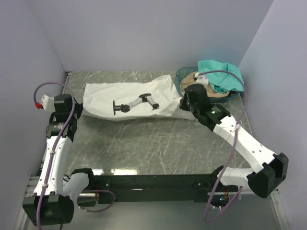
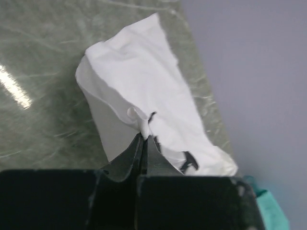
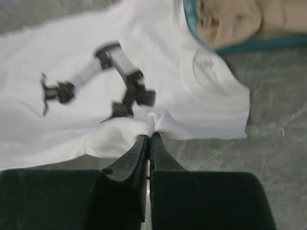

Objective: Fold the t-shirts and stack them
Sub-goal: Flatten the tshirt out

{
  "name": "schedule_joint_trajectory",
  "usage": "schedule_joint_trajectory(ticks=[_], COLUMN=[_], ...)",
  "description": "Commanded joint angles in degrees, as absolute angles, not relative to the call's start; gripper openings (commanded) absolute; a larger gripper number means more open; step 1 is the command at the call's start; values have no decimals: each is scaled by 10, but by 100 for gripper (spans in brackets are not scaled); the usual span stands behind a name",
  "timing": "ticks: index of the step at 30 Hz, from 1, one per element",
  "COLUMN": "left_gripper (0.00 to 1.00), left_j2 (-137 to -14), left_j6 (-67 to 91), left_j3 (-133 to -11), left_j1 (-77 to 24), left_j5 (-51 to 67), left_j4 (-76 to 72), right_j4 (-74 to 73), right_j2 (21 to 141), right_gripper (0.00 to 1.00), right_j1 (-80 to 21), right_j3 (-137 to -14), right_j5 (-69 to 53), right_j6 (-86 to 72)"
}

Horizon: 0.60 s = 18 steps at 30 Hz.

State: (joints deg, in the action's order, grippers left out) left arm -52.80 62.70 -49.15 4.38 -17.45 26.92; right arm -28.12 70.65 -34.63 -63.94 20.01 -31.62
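The white t-shirt [image 1: 129, 98] with its black chest print [image 1: 134, 104] is held up between my grippers over the back of the table. My left gripper [image 1: 80, 107] is shut on a pinch of cloth at the shirt's left end [image 2: 139, 76], its tips [image 2: 144, 136] closed on a small fold. My right gripper [image 1: 184, 106] is shut on the shirt's near edge beside the collar [image 3: 206, 64], with cloth bunched at its tips [image 3: 149, 134]. A teal t-shirt [image 1: 220, 76] and a tan t-shirt [image 1: 193, 79] lie heaped together at the back right.
The round translucent green basket [image 1: 179, 75] holds the teal and tan shirts in the back right corner, its rim touching the white shirt's collar end. Lavender walls close in the table on the left, back and right. The marbled tabletop [image 1: 144, 143] stretches in front of the shirt.
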Motion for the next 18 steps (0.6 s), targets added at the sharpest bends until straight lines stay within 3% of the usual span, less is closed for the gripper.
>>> schedule_joint_trajectory(ticks=[1, 7, 18], left_gripper=[1, 1, 1], left_j2=[-516, -526, -468], left_j6=[630, 598, 548], left_j3=[-583, -735, -921], left_j1=[45, 45, 45], left_j5=[-190, -172, -139], left_j4=[266, 306, 308], right_j4=[-245, -235, -297], right_j2=[670, 619, 568], right_gripper=[0, 0, 0], right_j1=[-330, -321, -320], right_j3=[-720, -819, -1061], right_j5=[239, 261, 195], right_j6=[-261, -194, -100])
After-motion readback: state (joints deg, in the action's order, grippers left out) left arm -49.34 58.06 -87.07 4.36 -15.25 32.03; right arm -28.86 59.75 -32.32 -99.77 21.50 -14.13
